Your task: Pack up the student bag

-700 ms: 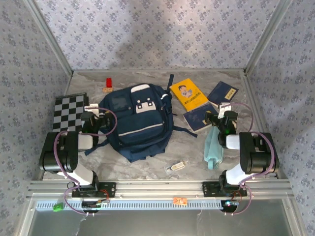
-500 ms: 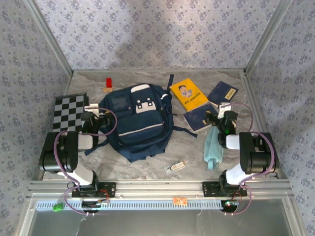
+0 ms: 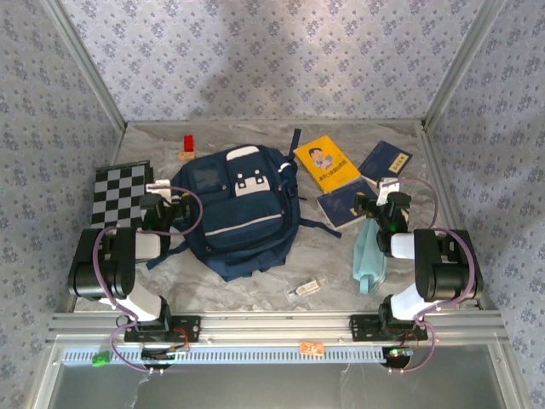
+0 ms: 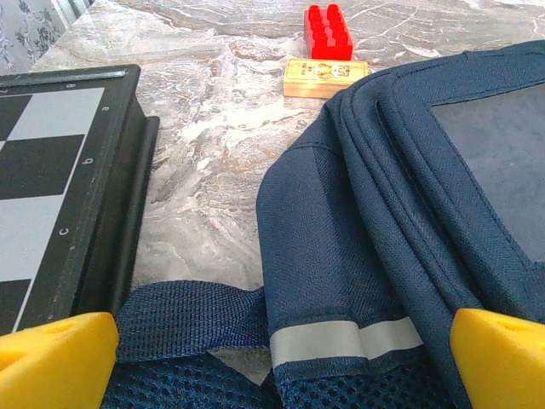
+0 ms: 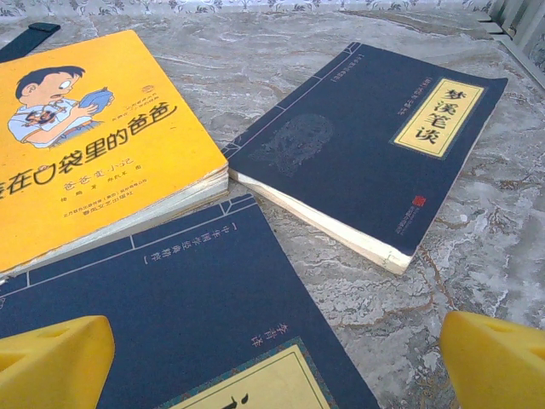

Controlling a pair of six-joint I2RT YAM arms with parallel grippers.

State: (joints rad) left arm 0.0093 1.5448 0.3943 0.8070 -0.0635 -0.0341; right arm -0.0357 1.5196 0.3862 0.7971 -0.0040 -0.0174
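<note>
The navy student bag point(image 3: 240, 209) lies flat in the middle of the table, white patches up; its side seam and strap fill the left wrist view point(image 4: 400, 221). My left gripper point(image 3: 167, 207) sits at the bag's left edge, open, yellow fingertips point(image 4: 51, 362) wide apart over the strap. My right gripper point(image 3: 375, 209) hovers open over a dark blue book point(image 5: 170, 324), fingertips point(image 5: 498, 362) spread, nothing between them. A yellow book point(image 3: 324, 162) point(image 5: 85, 145) and a second dark blue book point(image 3: 386, 159) point(image 5: 366, 145) lie to the bag's right.
A checkerboard point(image 3: 119, 192) point(image 4: 60, 170) lies left of the bag. A red brick point(image 3: 188, 141) point(image 4: 328, 32) and a small wooden block point(image 4: 325, 77) sit behind it. A teal cloth point(image 3: 369, 256) lies near the right arm, a small packet point(image 3: 305, 289) at the front.
</note>
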